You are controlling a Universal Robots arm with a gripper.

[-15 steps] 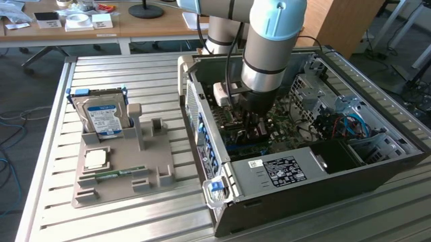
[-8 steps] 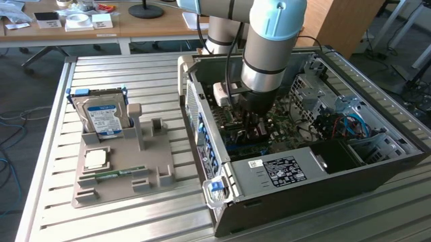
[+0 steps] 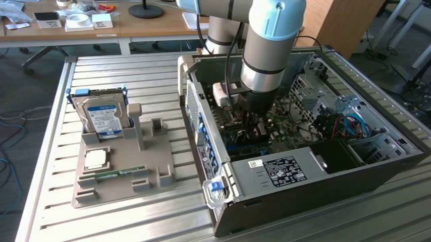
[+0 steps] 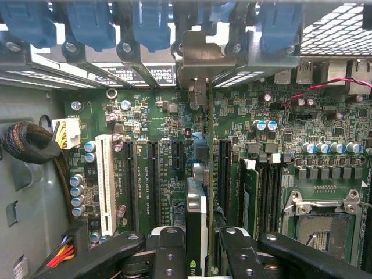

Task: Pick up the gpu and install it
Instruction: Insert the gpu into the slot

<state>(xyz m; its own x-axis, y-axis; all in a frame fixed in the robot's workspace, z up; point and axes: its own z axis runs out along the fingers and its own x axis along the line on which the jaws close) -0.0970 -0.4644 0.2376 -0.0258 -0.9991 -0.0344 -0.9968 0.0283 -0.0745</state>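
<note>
1. Computer case [image 3: 350,176] is lying open on the slatted table [image 3: 135,70]; everything below is placed against this case.
2. Robot arm [image 3: 269,45] is reaching straight down into the case, over the motherboard [image 4: 145,116].
3. Grey parts tray [image 3: 121,176] is sitting on the table beside the case, at the exterior view's left. It is holding the hard drive [image 3: 104,116] upright and a memory stick [image 3: 121,173] lying flat. Its upright card posts are standing bare.
4. The gpu [image 4: 196,226] is inside the case, edge-on, pinched between the fingers of the gripper [image 4: 196,256], which are pressed against its two faces.
5. Progress, as I judge it: pickup is done, card is carried into the case and lined up over the expansion slots [image 4: 154,174], pointing toward the rear brackets [image 4: 203,55]. I cannot tell whether it is seated yet.
6. Exterior view is giving the tray and the arm's posture; wrist view is giving the card's alignment with the slots.
</note>
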